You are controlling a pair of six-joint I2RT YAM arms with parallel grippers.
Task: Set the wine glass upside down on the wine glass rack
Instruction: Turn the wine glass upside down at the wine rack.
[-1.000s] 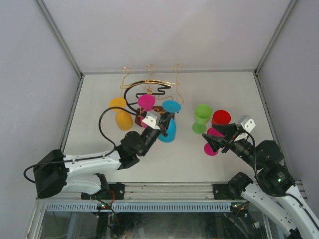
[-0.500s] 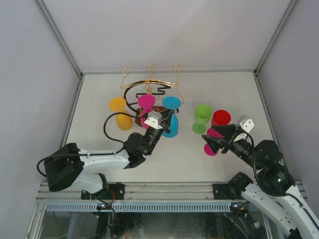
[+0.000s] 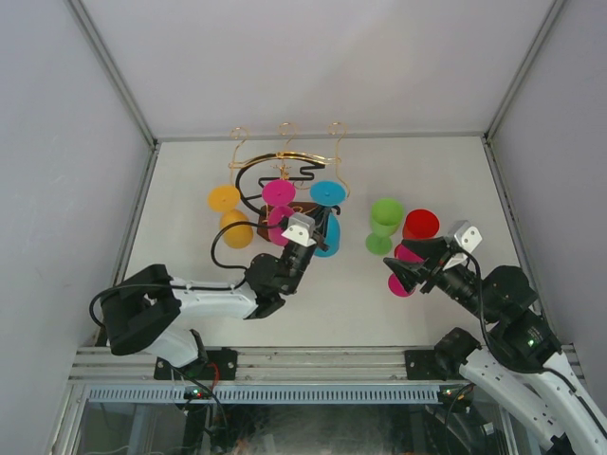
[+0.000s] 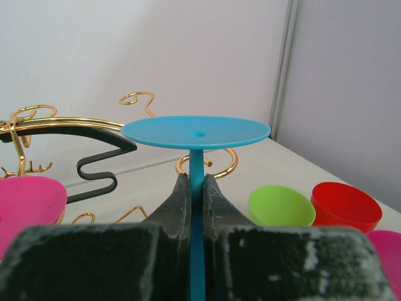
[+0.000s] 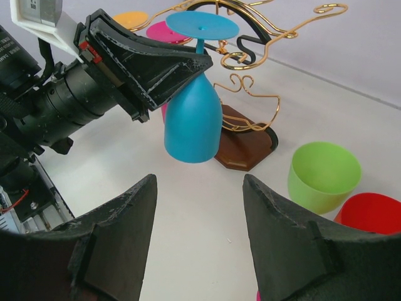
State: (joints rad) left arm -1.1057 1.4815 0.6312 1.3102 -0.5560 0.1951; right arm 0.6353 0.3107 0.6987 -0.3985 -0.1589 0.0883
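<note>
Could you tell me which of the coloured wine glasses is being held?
The blue glass: the left end effector pinches its stem, bowl downward; no other glass is gripped.

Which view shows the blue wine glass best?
Right wrist: the blue wine glass shows whole, upside down, stem clamped in the left tool. Left wrist shows only its foot and stem; top external, its foot and some bowl.

In the upper left, the left hand (image 5: 199,61) pinches the stem of a blue wine glass (image 5: 191,122). The glass is upside down, just beside the wine glass rack (image 5: 243,143). A green cup (image 5: 322,175) and a red cup (image 5: 373,216) sit at the right. At the bottom, the fingers of the right hand (image 5: 198,185) stand apart.
</note>
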